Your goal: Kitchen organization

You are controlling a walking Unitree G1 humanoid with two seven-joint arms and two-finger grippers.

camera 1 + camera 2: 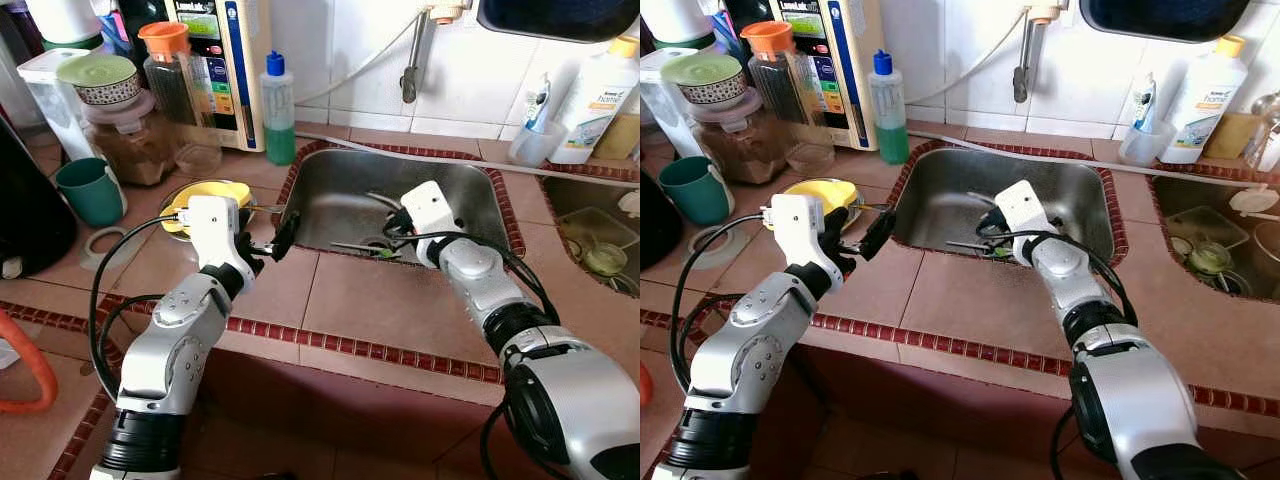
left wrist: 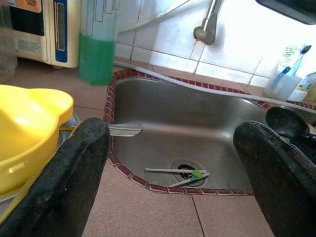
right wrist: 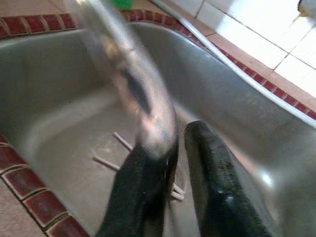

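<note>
Steel sink (image 1: 330, 190) | right gripper (image 3: 175, 148) grips spoon (image 3: 128, 74) | bottle (image 1: 597, 100) label "home"

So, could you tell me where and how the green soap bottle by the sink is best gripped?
Probably around the straight body of the soap bottle, below the blue cap, coming in level from the front: it stands upright, tall and narrow, and a white appliance sits close on its left.
</note>
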